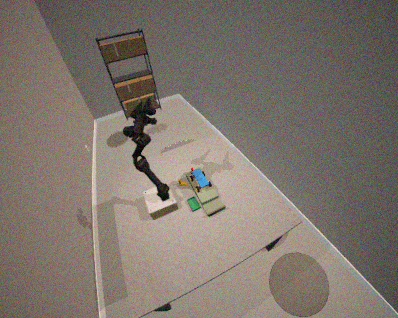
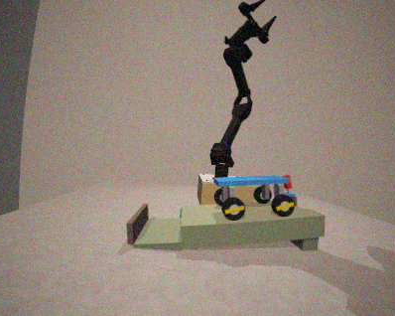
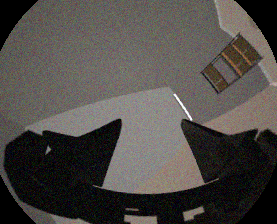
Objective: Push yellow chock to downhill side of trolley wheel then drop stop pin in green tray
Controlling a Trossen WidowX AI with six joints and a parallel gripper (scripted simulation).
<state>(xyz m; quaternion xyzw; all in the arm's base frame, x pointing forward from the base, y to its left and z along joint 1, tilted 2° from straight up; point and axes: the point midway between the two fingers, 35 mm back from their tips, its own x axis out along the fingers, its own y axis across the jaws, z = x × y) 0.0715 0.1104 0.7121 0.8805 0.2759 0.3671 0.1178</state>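
Observation:
The blue-decked trolley (image 1: 201, 178) (image 2: 252, 180) stands on the olive ramp (image 1: 213, 202) (image 2: 250, 226), near its upper end. The red-headed stop pin (image 1: 191, 169) (image 2: 287, 184) is at the trolley's uphill end. The yellow chock (image 1: 182, 182) lies on the table beside the ramp, apart from the wheels; the exterior view does not show it. The green tray (image 1: 193, 203) lies between the ramp and the arm's base. My gripper (image 1: 148, 106) (image 2: 263, 13) (image 3: 151, 121) is open and empty, raised high above the base and far from the trolley.
The arm stands on a pale block (image 1: 159, 204) (image 2: 205, 188) next to the ramp. A dark stop board (image 2: 137, 224) closes the ramp's low end. A shelf rack (image 1: 128, 72) (image 3: 231, 63) stands at the far end of the table.

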